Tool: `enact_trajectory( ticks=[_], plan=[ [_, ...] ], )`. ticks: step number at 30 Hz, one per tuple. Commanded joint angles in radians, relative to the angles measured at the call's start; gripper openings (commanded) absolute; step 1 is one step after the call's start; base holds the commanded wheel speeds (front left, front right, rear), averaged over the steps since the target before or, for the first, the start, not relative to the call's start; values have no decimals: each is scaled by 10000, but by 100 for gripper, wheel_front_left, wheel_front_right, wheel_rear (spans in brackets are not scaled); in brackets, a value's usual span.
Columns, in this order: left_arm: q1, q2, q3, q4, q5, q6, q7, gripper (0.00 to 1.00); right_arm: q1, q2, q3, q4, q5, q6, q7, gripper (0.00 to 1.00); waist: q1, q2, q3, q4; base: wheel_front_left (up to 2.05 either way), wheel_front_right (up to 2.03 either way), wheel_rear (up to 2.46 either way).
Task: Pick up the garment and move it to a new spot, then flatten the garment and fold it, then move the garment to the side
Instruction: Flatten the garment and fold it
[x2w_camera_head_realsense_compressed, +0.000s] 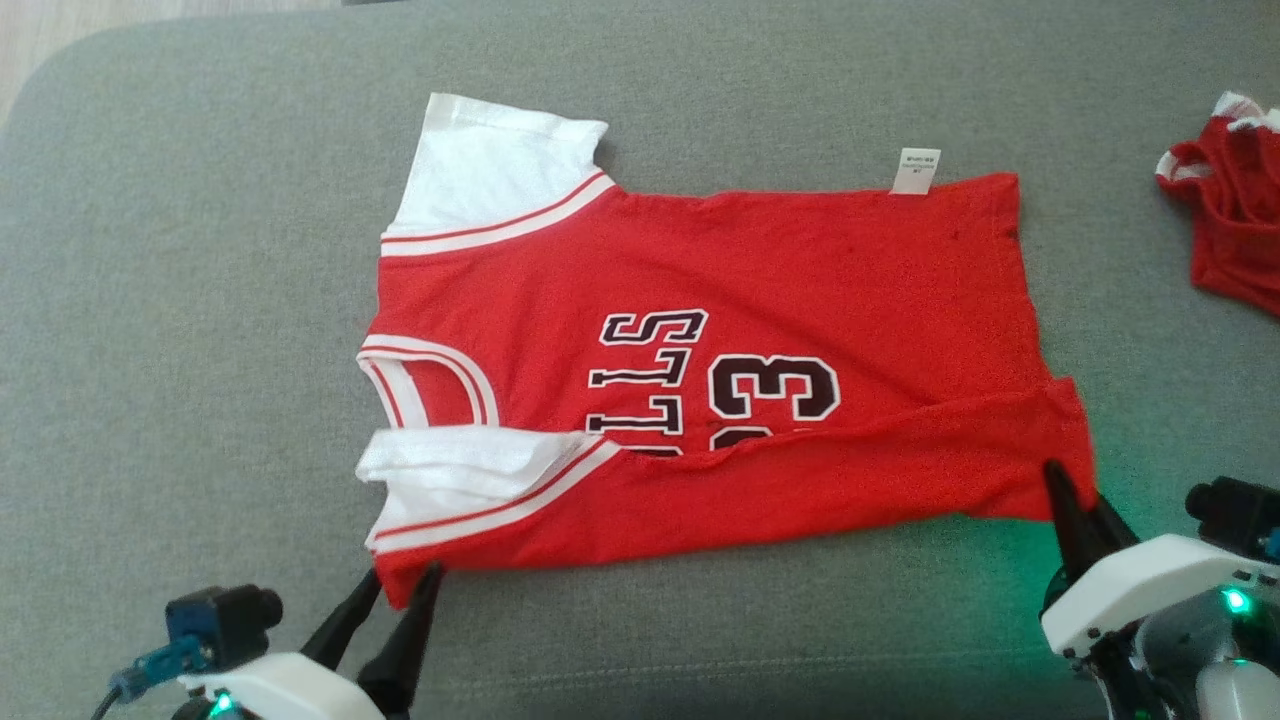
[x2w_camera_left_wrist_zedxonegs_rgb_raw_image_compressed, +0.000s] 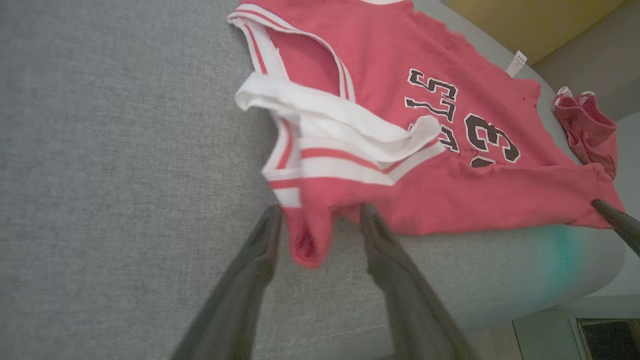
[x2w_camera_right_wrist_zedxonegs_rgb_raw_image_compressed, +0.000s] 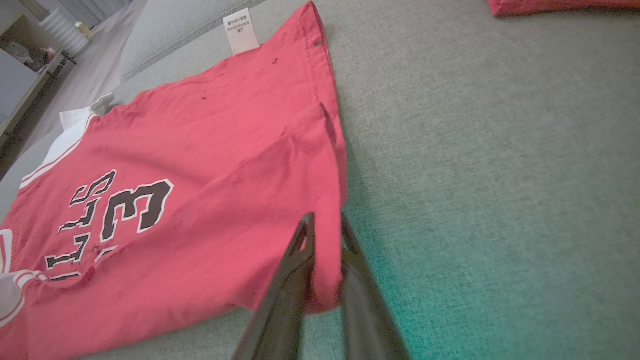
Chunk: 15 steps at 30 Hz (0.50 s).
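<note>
Folding progress: the garment (x2w_camera_head_realsense_compressed: 700, 300) lies spread sideways on the grey cushion (x2w_camera_head_realsense_compressed: 200, 300), centre of the frame. Its near long edge is turned up over the lettering, so one fold looks laid.
Left to do: probably further folds, then the move aside.
Left gripper (x2w_camera_left_wrist_zedxonegs_rgb_raw_image_compressed: 321, 210): fingers apart, astride the lower-left corner, not clamping it.
Right gripper (x2w_camera_right_wrist_zedxonegs_rgb_raw_image_compressed: 327, 220): fingers close together with the lower-right hem between them; whether they truly pinch it I cannot tell.
Hidden: the lower lettering sits under the fold; a second red cloth (x2w_camera_head_realsense_compressed: 1235, 210) is cut off at the right edge.
</note>
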<state>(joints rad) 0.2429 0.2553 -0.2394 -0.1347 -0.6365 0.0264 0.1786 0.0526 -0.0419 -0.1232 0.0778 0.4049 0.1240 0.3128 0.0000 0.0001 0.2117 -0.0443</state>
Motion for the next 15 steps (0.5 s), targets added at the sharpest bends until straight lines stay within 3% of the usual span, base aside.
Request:
enact_trajectory(
  ticks=[1,9,15],
  plan=[
    [-274,16,329,-234,-23,-11,-125,100,-27,-83,129,-252,-33,67,-193,100,0,-1,-78,-37,0,0,0],
    [-319,529,765,-602,136,97,-168,100,-36,-83,-174,-436,-345,67,-509,100,0,-1,-315,-168,0,0,0],
    [-1746,1353,980,-1270,506,39,532,100,-604,-83,-49,-1058,-671,67,-605,100,0,-1,-228,-325,0,0,0]
  ],
)
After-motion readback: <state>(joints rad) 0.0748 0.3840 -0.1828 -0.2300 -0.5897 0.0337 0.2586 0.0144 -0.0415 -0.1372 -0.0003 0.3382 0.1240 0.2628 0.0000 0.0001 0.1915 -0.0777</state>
